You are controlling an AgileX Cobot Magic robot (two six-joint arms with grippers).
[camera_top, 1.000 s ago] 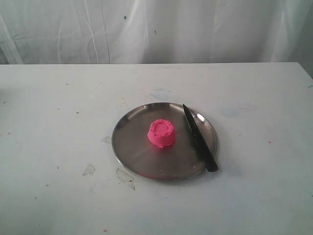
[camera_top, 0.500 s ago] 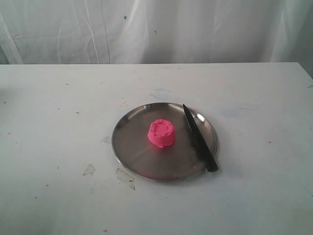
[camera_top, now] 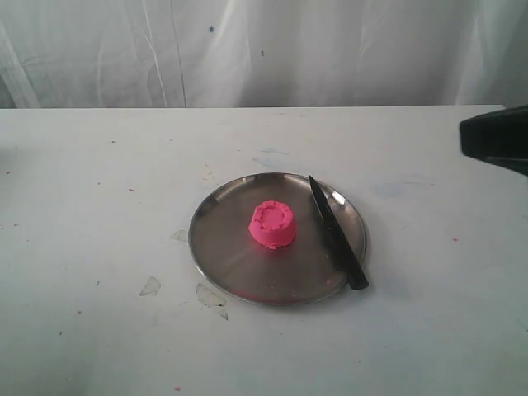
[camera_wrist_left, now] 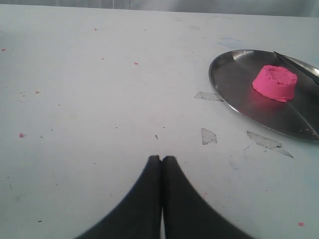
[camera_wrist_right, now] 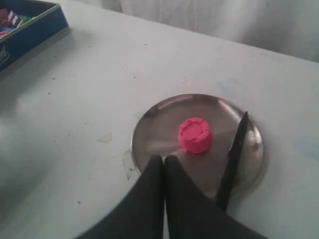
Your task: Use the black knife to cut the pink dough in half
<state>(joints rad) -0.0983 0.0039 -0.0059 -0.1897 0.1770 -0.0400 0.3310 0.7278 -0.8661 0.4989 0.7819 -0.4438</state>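
While the pink dough (camera_top: pixel 272 223) sits whole as a small round puck with a crimped rim near the middle of the steel plate (camera_top: pixel 223 247), the black knife (camera_top: pixel 337 231) lies along the plate's right side, its pointed blade resting on the steel toward the far edge of the table (camera_top: pixel 99 330) and its handle end reaching just past the plate's near-right rim. Knife and dough lie near each other but apart, with bare steel between them. The plate stands about midway between the table's left and right edges, on a white surface marked with small pink specks and a few scraps of clear tape beside the plate's near-left rim.

In the left wrist view, the left tool (camera_wrist_left: pixel 161 160) has its two black fingers pressed together with nothing between them, above bare table well apart from the plate (camera_wrist_left: pixel 234 94); the dough (camera_wrist_left: pixel 274 82) and a sliver of the knife (camera_wrist_left: pixel 299 66) show beyond it. In the right wrist view, the right tool (camera_wrist_right: pixel 163 160) is likewise closed and empty, raised over the table with plate (camera_wrist_right: pixel 149 134), dough (camera_wrist_right: pixel 195 134) and knife (camera_wrist_right: pixel 232 155) below it, and a blue tray (camera_wrist_right: pixel 35 30) lies toward a far corner. In the exterior view a dark part of the right arm (camera_top: pixel 497 137) shows at the table's right edge.
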